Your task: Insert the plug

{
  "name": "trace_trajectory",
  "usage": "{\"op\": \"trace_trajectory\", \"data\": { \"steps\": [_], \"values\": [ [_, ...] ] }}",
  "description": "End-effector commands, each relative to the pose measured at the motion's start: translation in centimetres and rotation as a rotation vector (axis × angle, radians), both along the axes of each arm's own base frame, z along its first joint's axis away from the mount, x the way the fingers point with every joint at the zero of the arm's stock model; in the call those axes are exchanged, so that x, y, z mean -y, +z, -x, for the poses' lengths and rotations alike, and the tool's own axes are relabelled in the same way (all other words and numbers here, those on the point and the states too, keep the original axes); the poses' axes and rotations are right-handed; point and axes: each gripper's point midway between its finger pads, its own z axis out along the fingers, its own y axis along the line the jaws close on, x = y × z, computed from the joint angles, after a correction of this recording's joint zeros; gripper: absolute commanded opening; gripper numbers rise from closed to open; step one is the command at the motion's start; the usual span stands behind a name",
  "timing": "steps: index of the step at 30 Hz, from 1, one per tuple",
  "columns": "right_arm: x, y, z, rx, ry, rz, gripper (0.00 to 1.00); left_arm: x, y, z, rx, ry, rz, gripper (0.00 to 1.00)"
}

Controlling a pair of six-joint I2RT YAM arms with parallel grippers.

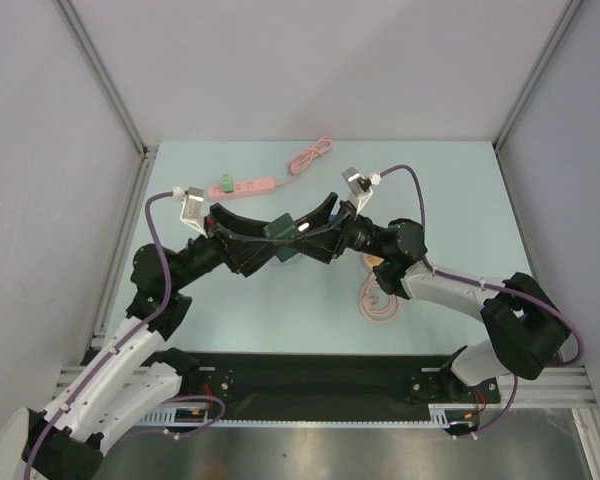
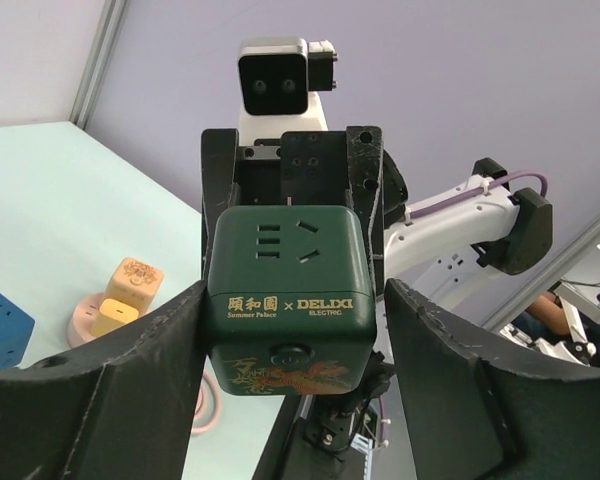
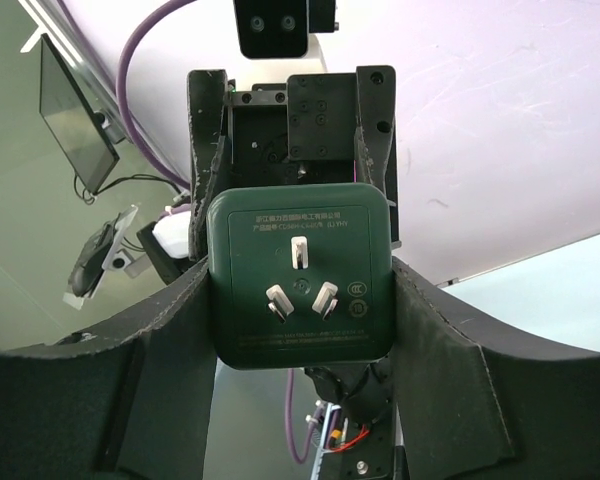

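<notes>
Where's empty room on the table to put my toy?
Widest bare patch of the pale blue-green table: the front, just behind the black front rail. Another: the back right corner. Crowded: mid-table, where the left gripper and right gripper meet around the dark green cube socket; the pink power strip at the back; the pink coiled ring right of centre.

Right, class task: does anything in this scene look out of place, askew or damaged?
Nothing looks spilled or broken. The one oddity: the green cube adapter is up in the air, flanked by both the left arm's fingers and the right arm's fingers, away from the pink power strip lying on the table.
</notes>
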Motion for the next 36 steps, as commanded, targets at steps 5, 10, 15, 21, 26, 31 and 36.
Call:
{"op": "trace_trajectory", "data": {
  "steps": [5, 10, 15, 21, 26, 31, 36],
  "values": [
    [1.8, 6.3, 3.2, 0.214, 0.000, -0.252, 0.00, 0.0, 2.1, 1.6, 0.078, -0.065, 0.084, 0.47],
    [1.5, 6.3, 2.7, 0.174, 0.010, -0.253, 0.12, 0.1, 2.2, 0.5, 0.028, -0.041, 0.095, 0.00],
    [2.7, 5.2, 1.0, 0.127, -0.033, -0.229, 1.00, -1.1, 2.3, -1.8, 0.013, 0.135, -0.074, 0.00],
    [4.7, 1.3, -1.9, 0.025, -0.135, -0.108, 1.00, -4.8, 1.7, -5.4, -0.072, 0.406, -0.286, 0.00],
    [4.8, -2.6, -5.1, -0.198, -0.198, 0.106, 1.00, -9.0, -3.1, -10.4, -0.250, 0.639, -0.621, 0.00],
    [5.5, -4.6, -6.9, -0.172, -0.378, 0.347, 1.00, -14.0, -6.5, -16.1, -0.398, 0.752, -0.827, 0.00],
    [7.0, -6.1, -6.2, -0.170, -0.443, 0.448, 1.00, -19.4, -8.7, -21.8, -0.520, 0.841, -0.909, 0.00]
  ]
}}
